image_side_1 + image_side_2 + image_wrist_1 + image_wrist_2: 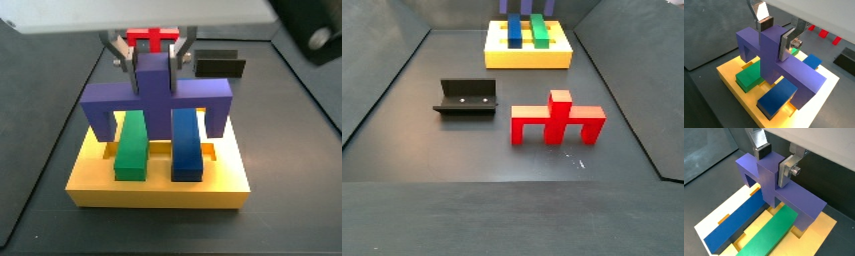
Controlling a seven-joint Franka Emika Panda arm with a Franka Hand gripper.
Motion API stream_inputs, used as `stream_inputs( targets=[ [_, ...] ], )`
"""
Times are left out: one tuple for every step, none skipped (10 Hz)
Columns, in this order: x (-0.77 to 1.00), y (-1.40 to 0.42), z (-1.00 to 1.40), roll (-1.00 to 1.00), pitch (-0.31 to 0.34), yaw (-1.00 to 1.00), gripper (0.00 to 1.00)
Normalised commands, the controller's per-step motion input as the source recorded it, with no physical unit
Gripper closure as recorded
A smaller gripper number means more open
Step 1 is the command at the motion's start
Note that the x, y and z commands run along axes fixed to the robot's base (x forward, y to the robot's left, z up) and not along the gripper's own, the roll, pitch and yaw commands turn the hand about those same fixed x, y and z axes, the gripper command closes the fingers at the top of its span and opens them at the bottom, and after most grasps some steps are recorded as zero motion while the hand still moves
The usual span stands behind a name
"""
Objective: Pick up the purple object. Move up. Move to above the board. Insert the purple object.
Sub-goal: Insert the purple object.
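Silver fingers (pixel 787 42) of my gripper (pixel 775 34) are clamped on the central post of the purple object (pixel 777 62), right over the board (pixel 731 75): insertion is the step in hand.
Its two legs still hang above the yellow slab's slots, straddling a green bar (pixel 771 235) and a dark-blue bar (pixel 734 225); next I judge a straight, level push down, then letting go. Every piece is matte, blocky, square-edged. Well apart on the grey floor sit the red piece (pixel 556 119) and black fixture (pixel 466 98).

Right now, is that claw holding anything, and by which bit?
Yes. The gripper holds the purple object by its central upright post, one finger on each side, over the board.
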Motion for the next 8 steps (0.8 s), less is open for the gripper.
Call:
stream_inputs(
  targets=[
    [0.00,0.00,-0.41,0.02,-0.019,0.03,1.00],
    [0.00,0.00,-0.37,0.00,-0.011,0.03,1.00],
    [0.05,0.00,-0.29,0.00,0.000,0.02,1.00],
    [0.01,0.00,-0.30,0.00,0.000,0.02,1.00],
    [0.09,0.00,-0.23,0.00,0.000,0.00,1.00],
    [0.07,0.00,-0.33,0.00,0.000,0.00,1.00],
    [0.22,0.00,-0.23,0.00,0.000,0.00,1.00],
    [0.29,0.00,-0.17,0.00,0.011,0.00,1.00]
  ],
)
